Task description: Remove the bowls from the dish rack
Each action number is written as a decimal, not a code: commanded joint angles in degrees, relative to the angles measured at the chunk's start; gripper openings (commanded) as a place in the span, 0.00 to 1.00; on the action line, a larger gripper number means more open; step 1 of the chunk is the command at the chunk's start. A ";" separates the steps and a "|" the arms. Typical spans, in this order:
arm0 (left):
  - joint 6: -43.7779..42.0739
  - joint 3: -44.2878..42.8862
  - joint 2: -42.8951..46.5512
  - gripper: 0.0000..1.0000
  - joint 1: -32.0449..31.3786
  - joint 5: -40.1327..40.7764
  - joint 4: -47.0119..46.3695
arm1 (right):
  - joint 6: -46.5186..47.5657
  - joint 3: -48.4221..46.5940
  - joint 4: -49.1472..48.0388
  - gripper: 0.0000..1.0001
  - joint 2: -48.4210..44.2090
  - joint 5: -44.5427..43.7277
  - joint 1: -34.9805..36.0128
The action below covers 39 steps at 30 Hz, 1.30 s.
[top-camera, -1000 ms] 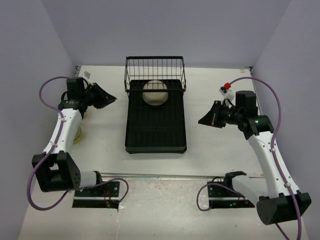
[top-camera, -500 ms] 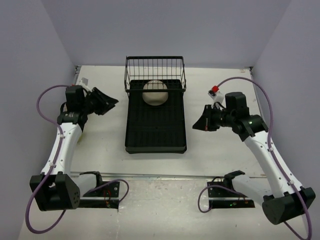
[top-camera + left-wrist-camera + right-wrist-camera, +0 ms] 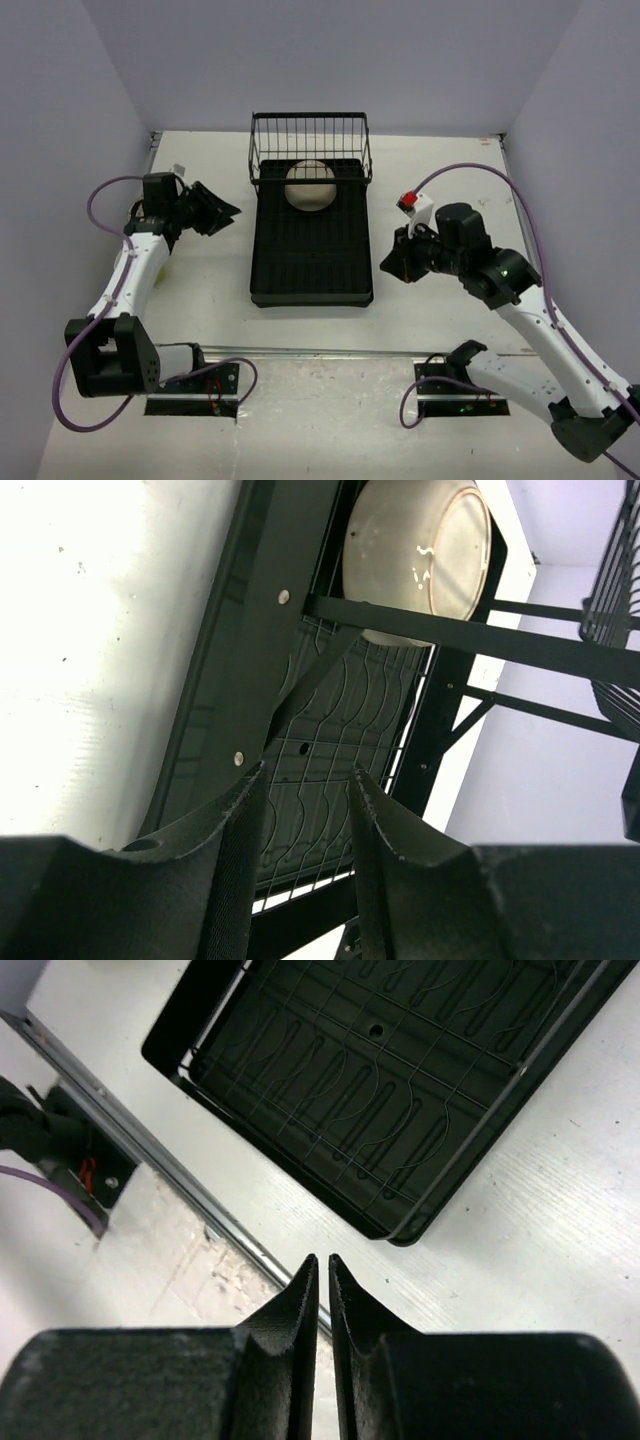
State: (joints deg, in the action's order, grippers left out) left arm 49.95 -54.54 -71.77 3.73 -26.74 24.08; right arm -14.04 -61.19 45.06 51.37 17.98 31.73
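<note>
Our right arm had swung toward the dish rack (image 3: 310, 255); left gripper (image 3: 307, 776) stood spread, right gripper (image 3: 320, 1262) nearly pressed together, both empty. We judged the 1 cream bowl (image 3: 311, 188) at its far end needed grasping next.

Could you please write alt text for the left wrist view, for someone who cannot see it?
A cream bowl lies at the far end of a black dish rack. In the foreground the left hand is open and empty, aimed at the rack.
</note>
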 commanded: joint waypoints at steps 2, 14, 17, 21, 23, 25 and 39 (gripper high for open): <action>-0.74 -2.50 -0.92 0.40 0.05 0.02 -0.52 | 6.12 1.60 -2.60 0.09 3.02 -8.30 4.83; -5.39 -6.89 -5.13 0.41 0.05 3.27 2.46 | 13.60 -6.82 -9.29 0.15 19.19 -26.74 14.59; -6.88 -7.68 -6.63 0.41 0.05 2.75 2.82 | 13.60 -10.08 -8.32 0.18 23.85 -28.43 16.00; -9.25 -8.12 -7.42 0.41 -0.04 3.62 4.13 | 11.42 -10.71 -8.58 0.16 25.70 -29.75 16.26; -9.87 -8.21 -7.25 0.40 0.05 3.89 4.49 | 10.10 -10.09 -8.50 0.07 25.53 -30.37 16.26; -10.14 -7.95 -6.63 0.37 -0.03 3.89 4.58 | 7.99 -9.30 -8.76 0.00 24.66 -30.55 16.26; -9.87 2.33 5.66 0.00 -6.53 1.77 -11.94 | -8.09 -7.19 -9.37 0.00 15.96 -26.34 8.45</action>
State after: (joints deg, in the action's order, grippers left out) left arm 41.69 -53.87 -69.71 -0.34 -25.32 19.38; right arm -15.70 -68.07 37.63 71.24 -10.28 43.79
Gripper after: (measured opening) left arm 0.002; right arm 0.003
